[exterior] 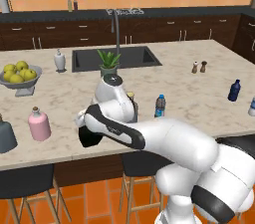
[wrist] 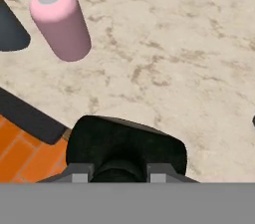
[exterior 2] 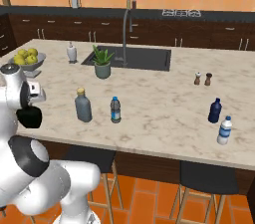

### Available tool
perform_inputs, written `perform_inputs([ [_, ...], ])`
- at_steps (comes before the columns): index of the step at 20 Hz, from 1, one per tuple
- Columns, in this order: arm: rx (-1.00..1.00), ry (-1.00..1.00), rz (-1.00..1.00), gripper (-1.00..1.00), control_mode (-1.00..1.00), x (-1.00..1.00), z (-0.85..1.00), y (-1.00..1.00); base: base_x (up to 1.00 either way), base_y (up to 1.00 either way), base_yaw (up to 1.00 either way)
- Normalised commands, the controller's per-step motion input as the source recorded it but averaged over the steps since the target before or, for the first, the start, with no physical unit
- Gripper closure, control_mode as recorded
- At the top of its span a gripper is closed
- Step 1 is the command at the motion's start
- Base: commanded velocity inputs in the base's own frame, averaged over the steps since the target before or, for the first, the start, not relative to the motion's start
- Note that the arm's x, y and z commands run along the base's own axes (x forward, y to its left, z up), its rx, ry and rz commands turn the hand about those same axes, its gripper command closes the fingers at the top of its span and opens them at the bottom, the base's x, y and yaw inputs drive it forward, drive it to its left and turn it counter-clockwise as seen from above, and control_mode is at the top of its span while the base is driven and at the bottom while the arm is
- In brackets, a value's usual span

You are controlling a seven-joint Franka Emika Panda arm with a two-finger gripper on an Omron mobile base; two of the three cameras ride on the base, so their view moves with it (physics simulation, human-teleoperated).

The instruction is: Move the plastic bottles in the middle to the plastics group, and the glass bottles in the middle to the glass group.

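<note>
My gripper (wrist: pixel 119 175) is shut on the squat black bottle (wrist: pixel 124 146), held over the counter's front edge at the left (exterior: pixel 91 137) (exterior 2: pixel 29 117). The pink bottle (exterior: pixel 39 124) (wrist: pixel 60 19) and the grey bell-shaped bottle (exterior: pixel 6 136) (wrist: pixel 10 31) stand just to its left. Mid-counter stand the small blue water bottle (exterior: pixel 160 106) (exterior 2: pixel 115 110) and the slate bottle with tan cap (exterior 2: pixel 82 105), which my arm partly hides in the left base view. The navy bottle (exterior: pixel 234 90) (exterior 2: pixel 215 111) and the pale bottle (exterior: pixel 252 106) (exterior 2: pixel 224 130) stand at the right.
A potted plant (exterior 2: pixel 102 62) and a sink (exterior 2: pixel 134 58) lie behind the middle bottles. A bowl of yellow fruit (exterior: pixel 19 74) and a small white vase (exterior: pixel 60 61) sit at the back left. Two shakers (exterior 2: pixel 202 78) stand right of the sink. Stools (exterior 2: pixel 209 178) line the counter front.
</note>
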Motion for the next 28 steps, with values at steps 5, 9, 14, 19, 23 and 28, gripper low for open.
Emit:
perform_inputs([
  [5,0.00,-0.01,0.00,1.00,-1.00,0.30,0.00,0.76,0.00,0.00,0.00],
  [9,0.00,0.00,0.02,1.00,-1.00,0.37,0.00,0.36,0.00,0.00,0.00],
  [14,0.00,0.00,0.03,1.00,-1.00,0.37,0.00,0.27,0.00,0.00,0.00],
  [19,0.00,0.00,0.04,1.00,-1.00,0.26,-0.19,0.13,0.00,0.00,0.00],
  [23,0.00,0.02,0.06,1.00,-1.00,0.17,-0.37,0.12,0.00,0.00,0.00],
  [28,0.00,0.01,0.08,1.00,-1.00,0.03,-0.42,0.09,0.00,0.00,0.00],
])
